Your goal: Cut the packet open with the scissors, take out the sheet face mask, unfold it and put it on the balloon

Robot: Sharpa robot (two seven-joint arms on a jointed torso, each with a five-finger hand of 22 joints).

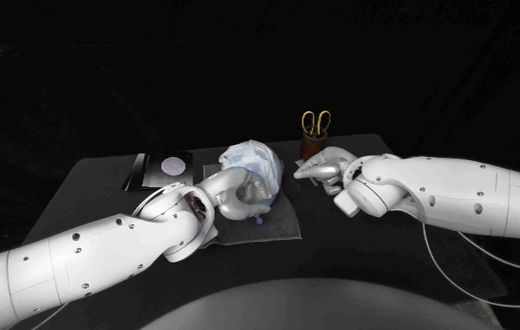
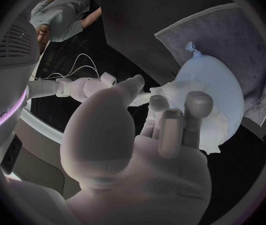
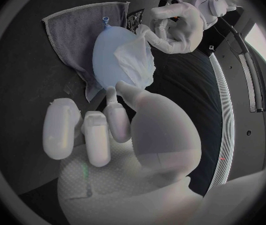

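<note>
A pale blue balloon (image 1: 252,163) lies on a grey towel (image 1: 273,225) at mid-table. A white sheet mask (image 1: 240,154) is draped over it. My left hand (image 1: 244,195) is at the balloon's near side, and its thumb and fingers are apart. The balloon (image 2: 217,82) lies just past those fingers. My right hand (image 1: 323,168) hovers just right of the balloon, fingers loosely bent and holding nothing. The right wrist view shows the balloon (image 3: 109,55), the mask (image 3: 137,60) and my left hand (image 3: 173,30) at the mask's edge. Gold-handled scissors (image 1: 315,122) stand in a brown holder (image 1: 314,148).
A black packet with a pale round mark (image 1: 171,167) lies behind my left arm, with a second flat piece (image 1: 211,171) next to it. The scissors holder stands close behind my right hand. The towel (image 3: 76,25) spreads well past the balloon.
</note>
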